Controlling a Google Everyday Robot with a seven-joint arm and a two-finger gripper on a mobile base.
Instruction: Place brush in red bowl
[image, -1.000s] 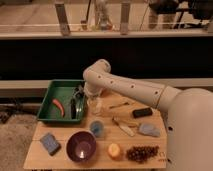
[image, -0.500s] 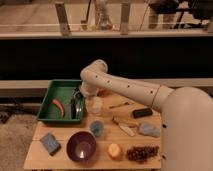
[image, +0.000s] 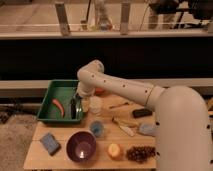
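Note:
The brush (image: 73, 110) is a slim dark tool lying lengthwise in the right part of the green tray (image: 50, 101). My gripper (image: 76, 101) hangs right above the brush's far end at the tray's right wall, jaws open and pointing down. I cannot tell whether it touches the brush. The red bowl (image: 101, 91) shows only as a red-orange sliver behind my forearm, just right of the tray.
A curved red chili piece (image: 58, 106) lies in the tray. On the wooden table are a white cup (image: 95, 105), a small blue cup (image: 97, 128), a purple bowl (image: 81, 145), a blue sponge (image: 50, 143), an orange (image: 115, 150), grapes (image: 141, 153) and a cream-handled utensil (image: 124, 126).
My gripper has moved left from above the white cup to the tray's right side, over the brush. Nothing on the table has shifted.

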